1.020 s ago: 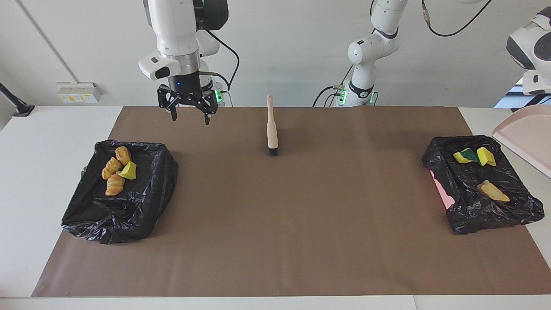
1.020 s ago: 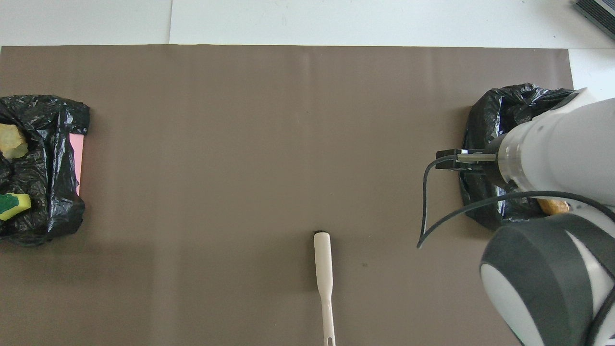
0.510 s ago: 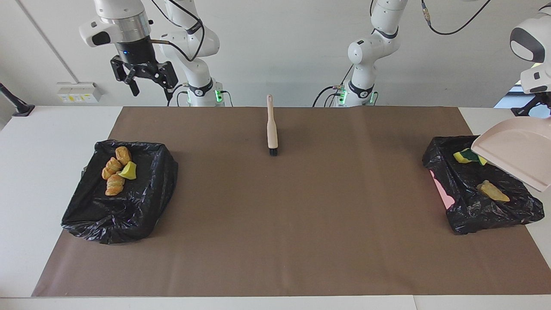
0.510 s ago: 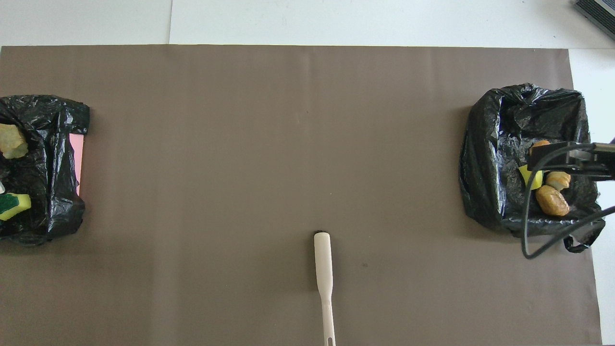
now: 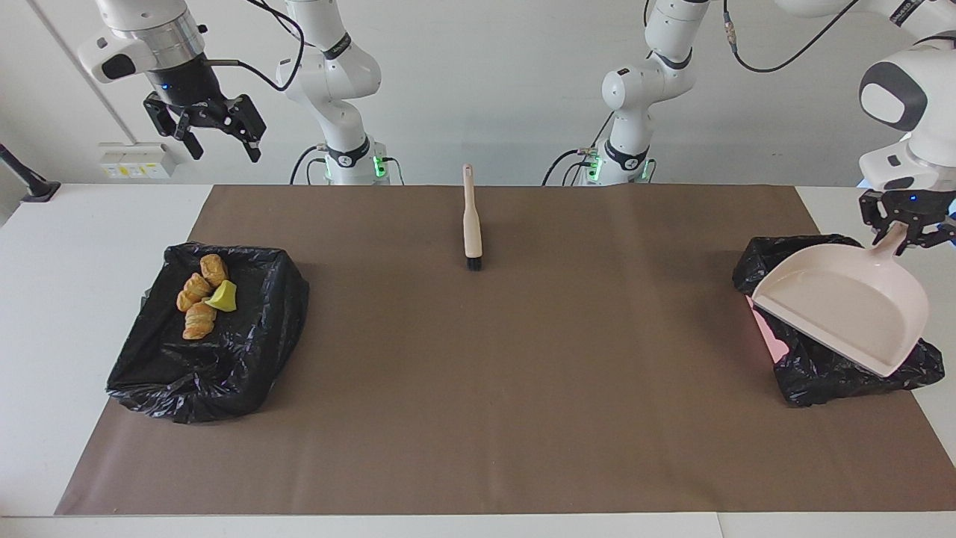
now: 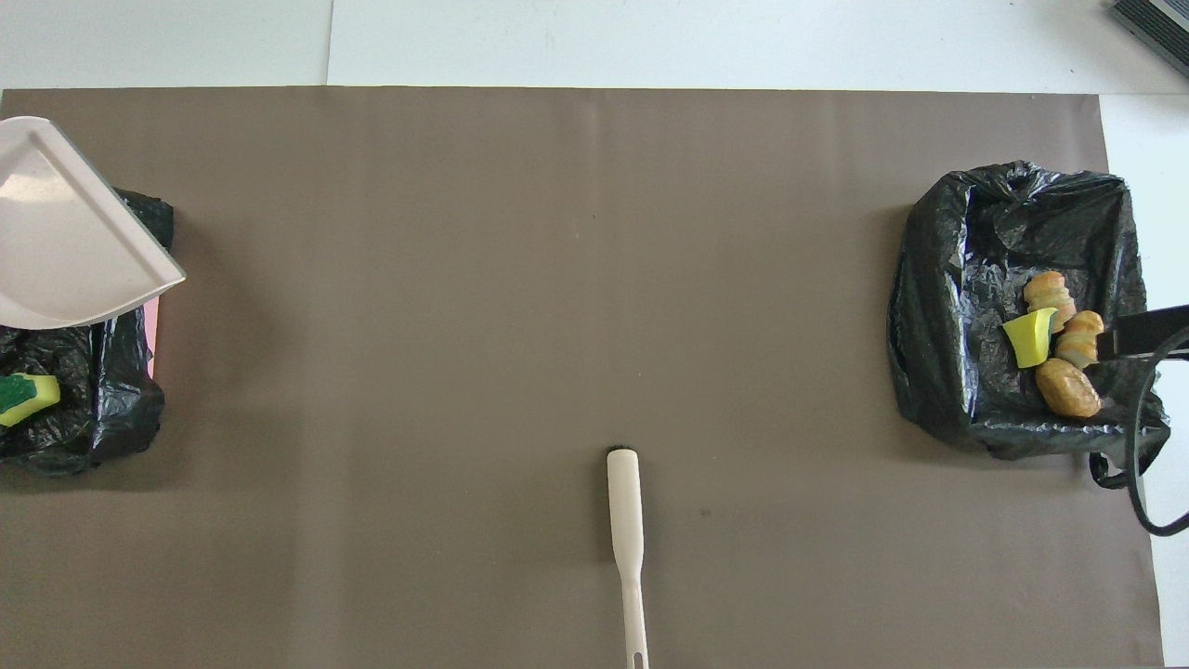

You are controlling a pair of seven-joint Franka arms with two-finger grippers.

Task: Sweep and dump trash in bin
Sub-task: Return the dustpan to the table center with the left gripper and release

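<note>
**Desk:** Where does the trash lie, and who holds what?

**Photographer:** It sits in two black-lined bins. In the bin (image 5: 205, 336) at the right arm's end lie croissant-like pastries (image 5: 198, 299) and a yellow sponge bit (image 5: 222, 297). In the other bin (image 5: 829, 373), at the left arm's end, a green-backed sponge bit (image 6: 20, 398) shows in the overhead view. The left gripper (image 5: 900, 228) is clamped on the handle of the pale pink dustpan (image 5: 844, 314), which hangs tilted and empty over that bin. The right gripper (image 5: 205, 133) hangs high over the table's edge near its bin, fingers spread, holding nothing. The brush (image 5: 471, 220) lies untouched on the brown mat (image 5: 493, 388), midway between the bins.

**Desk:** How would the pieces handle?

**Photographer:** Light and soft, I judge; pastries crumble, sponges spring back. Better pushed by bristles into the pan than pinched. The brush's stiff beige handle is the place to grip.
</note>
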